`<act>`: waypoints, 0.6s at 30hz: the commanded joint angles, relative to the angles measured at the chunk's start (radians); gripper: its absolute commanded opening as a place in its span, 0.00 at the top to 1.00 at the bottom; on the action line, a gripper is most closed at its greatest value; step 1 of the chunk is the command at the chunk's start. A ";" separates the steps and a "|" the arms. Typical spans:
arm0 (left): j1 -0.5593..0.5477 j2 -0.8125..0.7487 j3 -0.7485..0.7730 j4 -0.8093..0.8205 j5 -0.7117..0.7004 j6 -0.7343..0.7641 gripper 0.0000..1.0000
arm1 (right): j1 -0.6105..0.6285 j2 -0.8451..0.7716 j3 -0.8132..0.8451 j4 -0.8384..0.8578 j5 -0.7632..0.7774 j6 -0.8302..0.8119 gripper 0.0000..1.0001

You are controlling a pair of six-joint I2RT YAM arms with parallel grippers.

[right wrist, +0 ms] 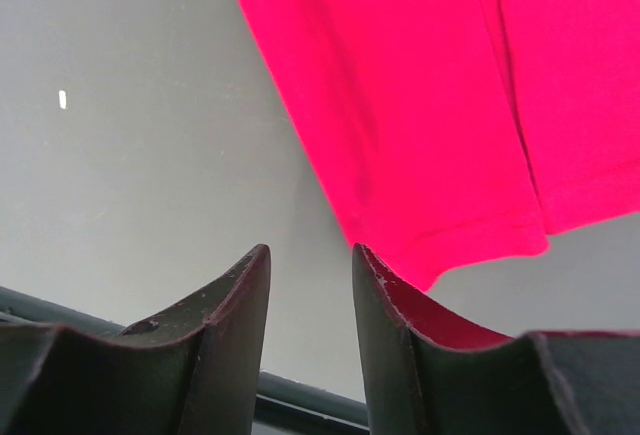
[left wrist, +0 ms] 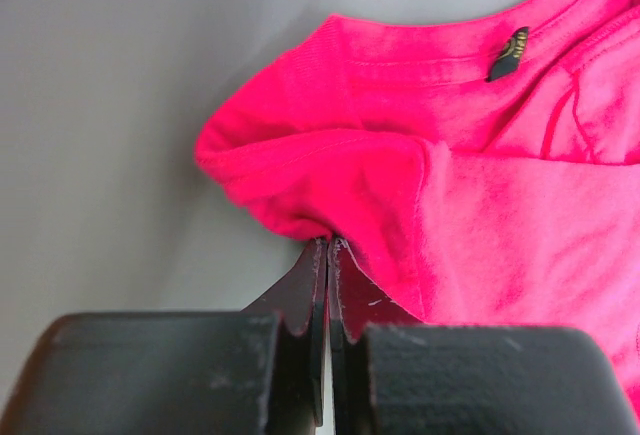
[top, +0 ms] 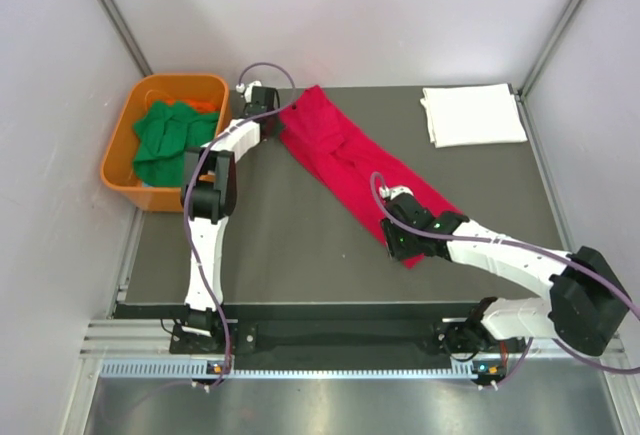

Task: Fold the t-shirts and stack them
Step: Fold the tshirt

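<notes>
A bright red t-shirt [top: 350,160] lies folded in a long strip, diagonally from the table's back left to its front right. My left gripper [top: 276,123] is at the strip's collar end. In the left wrist view it [left wrist: 328,244] is shut, pinching a bunched fold of the red t-shirt [left wrist: 400,155] at its tips. My right gripper [top: 395,243] is open at the hem end. In the right wrist view it [right wrist: 310,253] is empty, with the red hem corner [right wrist: 440,205] just right of the right finger. A folded white t-shirt [top: 472,115] lies at the back right. Green t-shirts [top: 170,140] lie in the tub.
An orange plastic tub [top: 120,150] stands on the table's back left corner, beside the left arm. The dark table [top: 290,235] has bare surface in its middle and front. The table's front edge bar [right wrist: 300,395] shows just beyond the right fingers.
</notes>
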 commanded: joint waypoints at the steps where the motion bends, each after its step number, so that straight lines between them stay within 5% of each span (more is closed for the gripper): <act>1: 0.026 0.016 0.034 0.059 0.018 -0.014 1.00 | 0.024 0.025 0.024 0.003 0.018 -0.025 0.61; 18: 0.029 0.018 0.000 0.101 0.055 -0.007 1.00 | 0.040 0.127 0.040 -0.059 0.081 0.060 0.65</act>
